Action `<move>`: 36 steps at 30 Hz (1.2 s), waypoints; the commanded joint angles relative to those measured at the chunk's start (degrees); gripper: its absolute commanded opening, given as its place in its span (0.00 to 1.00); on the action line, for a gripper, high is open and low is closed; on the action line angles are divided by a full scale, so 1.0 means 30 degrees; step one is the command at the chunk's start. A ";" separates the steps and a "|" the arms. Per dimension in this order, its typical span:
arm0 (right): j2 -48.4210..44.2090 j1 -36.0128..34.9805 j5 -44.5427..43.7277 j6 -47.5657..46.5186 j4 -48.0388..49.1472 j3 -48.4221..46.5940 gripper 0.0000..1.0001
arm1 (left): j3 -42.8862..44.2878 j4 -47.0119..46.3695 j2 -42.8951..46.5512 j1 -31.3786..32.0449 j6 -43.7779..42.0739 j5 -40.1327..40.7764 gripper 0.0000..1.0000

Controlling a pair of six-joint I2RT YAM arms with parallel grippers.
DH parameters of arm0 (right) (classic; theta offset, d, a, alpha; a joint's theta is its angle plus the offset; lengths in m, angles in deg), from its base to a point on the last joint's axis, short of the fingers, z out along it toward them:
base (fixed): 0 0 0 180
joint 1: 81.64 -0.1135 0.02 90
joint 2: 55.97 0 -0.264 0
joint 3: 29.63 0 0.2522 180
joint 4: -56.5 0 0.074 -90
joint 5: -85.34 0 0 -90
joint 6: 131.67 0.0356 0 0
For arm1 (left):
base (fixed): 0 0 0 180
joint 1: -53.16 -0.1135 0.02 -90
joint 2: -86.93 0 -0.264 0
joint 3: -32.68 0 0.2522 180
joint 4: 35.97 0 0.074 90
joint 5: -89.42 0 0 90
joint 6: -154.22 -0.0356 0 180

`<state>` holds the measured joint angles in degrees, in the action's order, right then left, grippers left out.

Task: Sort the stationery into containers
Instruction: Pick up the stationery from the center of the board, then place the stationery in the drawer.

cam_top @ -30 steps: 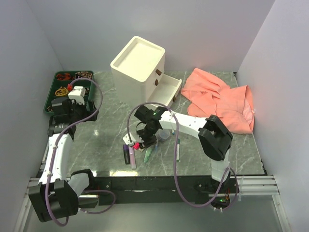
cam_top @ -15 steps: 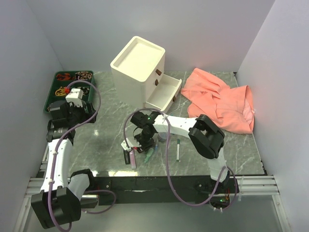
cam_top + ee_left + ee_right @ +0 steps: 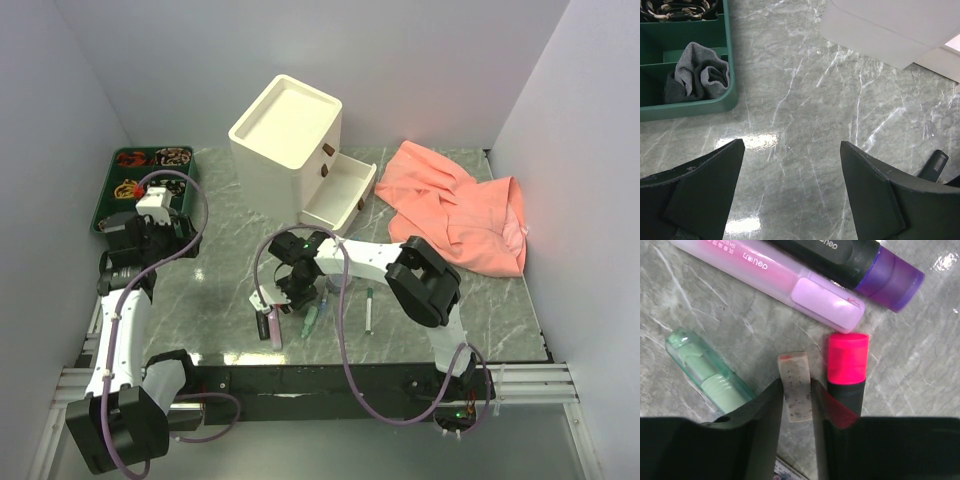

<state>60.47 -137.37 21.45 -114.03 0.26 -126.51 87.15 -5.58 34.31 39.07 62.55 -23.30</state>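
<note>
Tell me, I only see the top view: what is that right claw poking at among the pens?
Observer: Its wrist camera shows a small speckled white strip between the fingers of the right gripper, which sit tight against both its sides.
Operator: What lies beside it?
Observer: A pale green piece on one side, a red-capped black marker on the other.
Operator: And the left claw?
Observer: The left gripper is open over the table, near a green tray holding a grey cloth.

Cream-white cabinet (image 3: 285, 135) on green-grey marbled table (image 3: 220, 290); salmon cloth (image 3: 455, 205) right of it, dark green tray (image 3: 106, 196) left.
</note>
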 commanded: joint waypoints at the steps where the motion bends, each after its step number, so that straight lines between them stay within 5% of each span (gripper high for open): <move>1: -0.0404 -0.0117 -0.0354 -0.0432 0.0011 0.0369 0.27 | 0.0229 -0.0883 -0.0213 -0.0109 0.0031 -0.0629 0.84; 11: -0.5181 0.2662 0.0817 0.2285 -0.1016 -0.1150 0.20 | 0.0697 -0.1935 -0.0974 -0.0109 -0.0353 -0.1097 0.84; 18: -0.3777 0.6411 -0.0907 0.3085 -0.0110 -0.3876 0.19 | 0.1663 -0.2991 -0.2351 -0.0109 0.0147 -0.1041 0.84; 27: -0.0555 0.8173 -0.2608 0.3347 0.1531 -0.6543 0.19 | 0.2923 -0.3343 -0.3932 -0.0109 0.0411 -0.0601 0.84; 36: 0.0093 0.8379 -0.3547 0.4870 0.3875 -0.6137 0.47 | 0.3335 -0.3080 -0.4462 -0.0109 0.0265 -0.0454 0.85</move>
<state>62.83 -112.50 11.78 -102.23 6.40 -143.90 94.36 -13.65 20.78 38.96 63.40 -24.70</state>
